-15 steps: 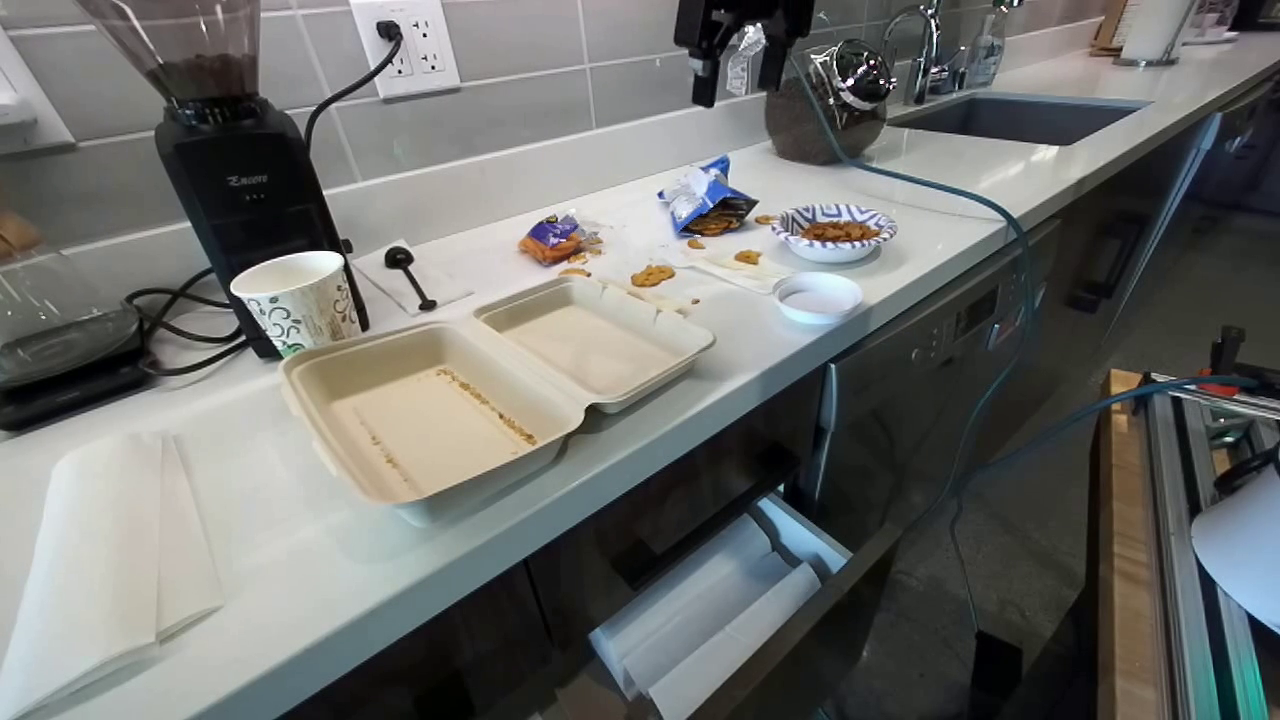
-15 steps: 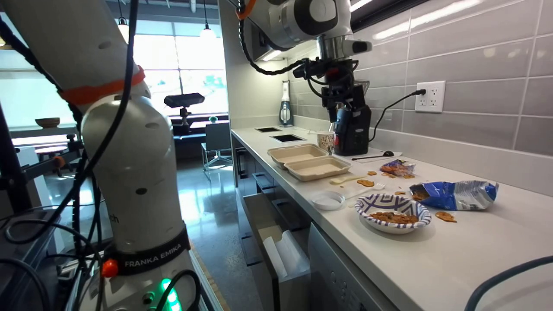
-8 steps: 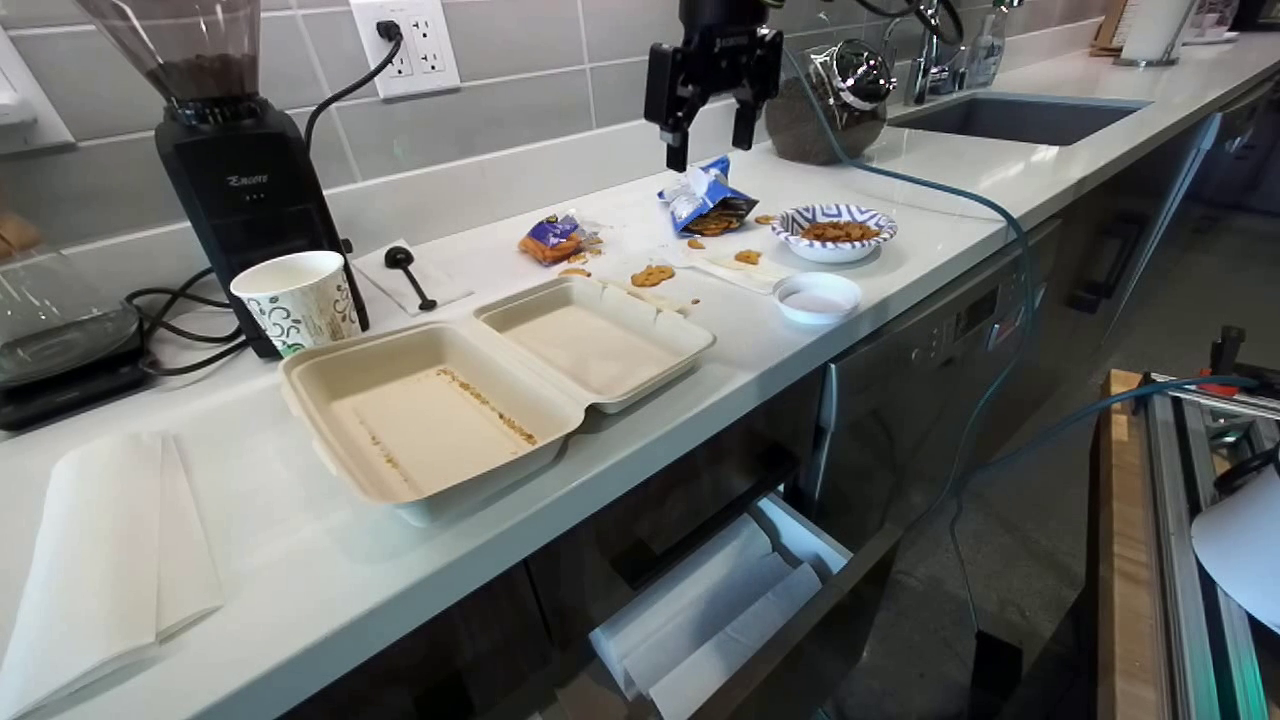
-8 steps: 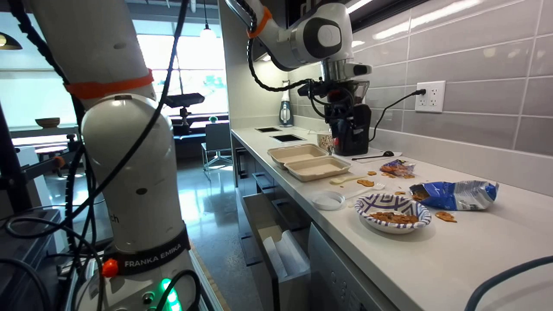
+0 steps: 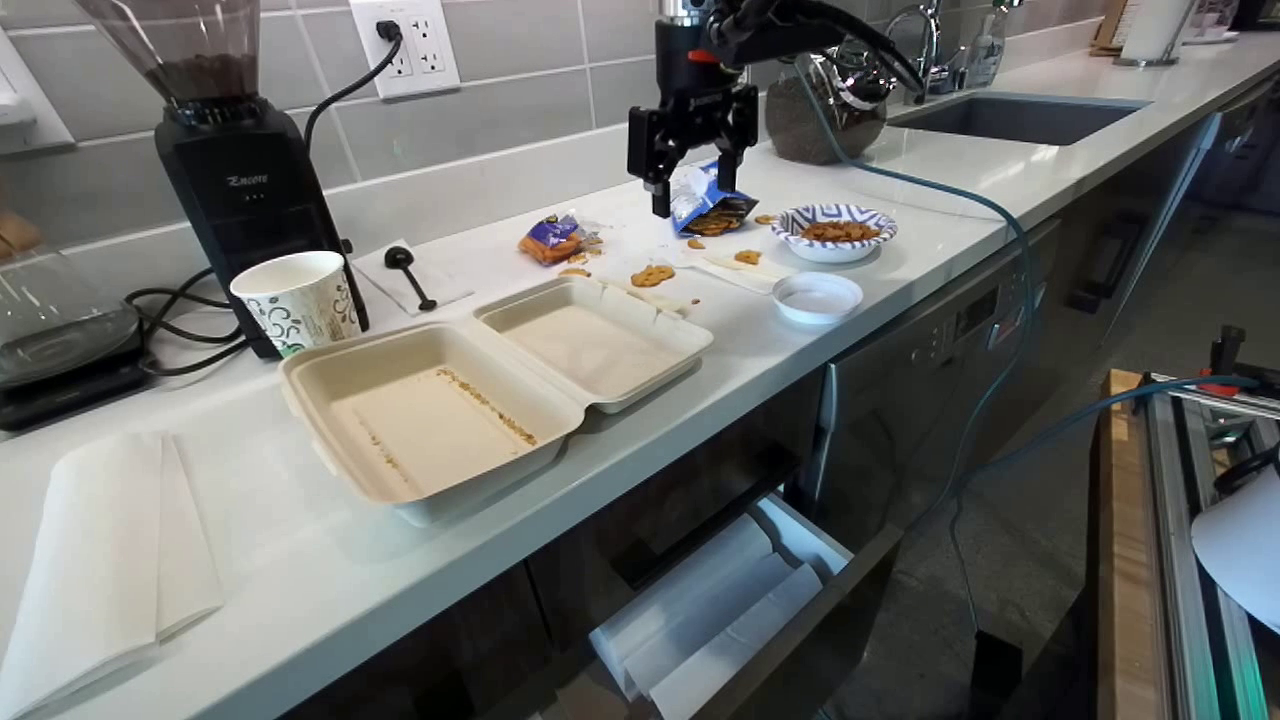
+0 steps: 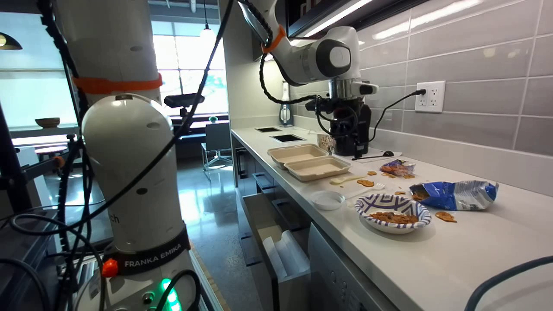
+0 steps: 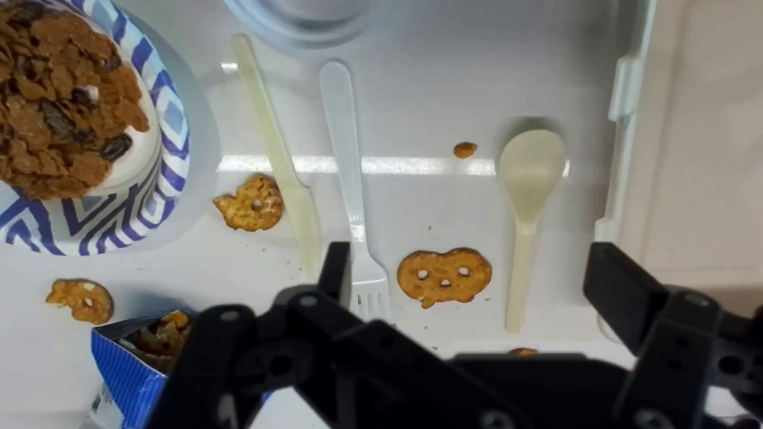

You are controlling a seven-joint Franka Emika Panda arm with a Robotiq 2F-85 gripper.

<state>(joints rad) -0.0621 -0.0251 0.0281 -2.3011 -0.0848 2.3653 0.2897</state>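
My gripper [image 7: 480, 283] is open and empty above the white counter; it also shows in an exterior view [image 5: 695, 194]. In the wrist view a pretzel crisp [image 7: 444, 275] and a cream spoon's handle [image 7: 519, 280] lie on the counter between the open jaws. A white fork [image 7: 347, 137] lies by the left finger, its tines partly behind it. A cream knife [image 7: 280, 152] lies farther left, with a broken crisp [image 7: 253, 204] beside it. A small brown bit [image 7: 464, 149] lies near the spoon's bowl. The gripper touches none of these that I can see.
A patterned bowl of cereal [image 6: 380, 205], a white lid [image 6: 327, 200] and an open blue bag [image 6: 458, 195] stand nearby. The open takeout box [image 5: 430, 410], paper cup [image 5: 300, 300] and black grinder [image 5: 240, 210] are farther along. A drawer [image 5: 800, 620] stands open below the counter.
The arm has come down, bringing the gripper closer to the counter and a little to the left in an exterior view. The jaws stay open. The things on the counter have not moved.
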